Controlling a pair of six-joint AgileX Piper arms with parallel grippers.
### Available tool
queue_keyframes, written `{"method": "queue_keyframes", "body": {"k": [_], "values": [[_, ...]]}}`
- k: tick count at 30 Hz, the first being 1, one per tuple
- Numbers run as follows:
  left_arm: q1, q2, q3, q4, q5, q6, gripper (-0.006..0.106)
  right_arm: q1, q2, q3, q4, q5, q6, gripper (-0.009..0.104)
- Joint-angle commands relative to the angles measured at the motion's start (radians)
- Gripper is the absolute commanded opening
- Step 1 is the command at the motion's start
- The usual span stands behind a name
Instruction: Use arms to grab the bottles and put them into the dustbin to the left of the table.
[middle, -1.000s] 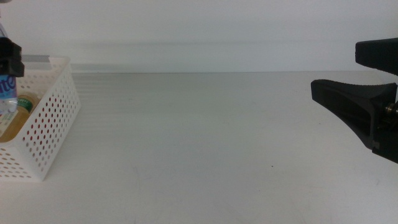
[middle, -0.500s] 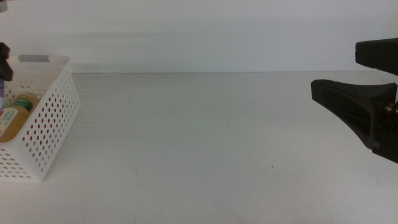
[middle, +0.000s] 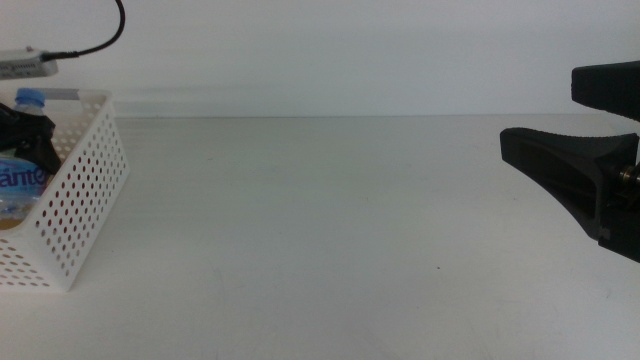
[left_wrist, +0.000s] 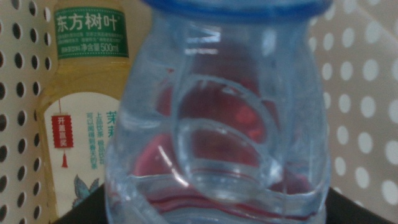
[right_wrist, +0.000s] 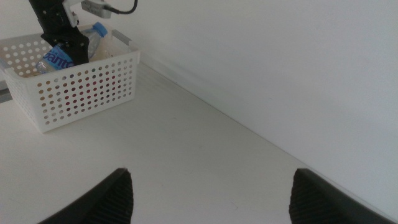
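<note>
Looking across a wide off-white bench (middle: 320, 230) toward a plain pale wall. Finding no bottle or can standing anywhere on the visible part of its surface.

Holding a blue-capped water bottle (middle: 20, 178) inside the white perforated dustbin (middle: 88, 195) at the far left, with the left hand (middle: 28, 138) clamping dark jaws around the bottle's upper body, cap poking above the rim. Not yet letting go, judging by the grip seen from the middle and right wrist cameras.

Peering through the clear plastic from the left wrist and picking out a yellow-liquid bottle (left_wrist: 81, 124) with a green label, lying in the dustbin just beside the water bottle. Catching a red tint behind the water bottle too, probably the slim soda can, though not showing clearly enough to say for sure.

Waiting at the right edge of the bench with the right hand (middle: 590, 118) spread wide and gripping nothing.

Nearing the end of the job, by the look of it: at least one bottle binned, one being delivered, and only the release and the withdrawal of the left arm seeming to be left.
</note>
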Motion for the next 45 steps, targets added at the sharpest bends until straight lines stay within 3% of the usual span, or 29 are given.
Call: {"method": "queue_keyframes", "body": {"k": [1,8,12,24,37,45], "values": [[-0.001,-0.061,-0.042,-0.03,-0.037,0.01,-0.005,0.003,-0.002,-0.024,-0.008,-0.07,-0.009,0.066],[-0.001,-0.061,-0.042,-0.03,-0.042,0.021,-0.001,0.003,-0.002,-0.024,-0.008,-0.07,-0.009,0.066],[-0.001,-0.059,-0.042,-0.032,-0.042,0.038,0.013,0.003,-0.002,-0.024,-0.008,-0.07,-0.009,0.066],[-0.002,-0.059,-0.042,-0.028,-0.055,0.09,0.09,0.003,-0.002,-0.024,-0.008,-0.07,-0.009,0.066],[-0.013,-0.117,-0.042,-0.148,-0.052,0.102,0.09,0.003,-0.002,-0.024,-0.008,-0.07,-0.009,0.066],[-0.128,-0.24,-0.038,-0.1,-0.021,0.037,0.08,0.003,-0.002,-0.024,-0.008,-0.07,-0.009,0.066]]}}
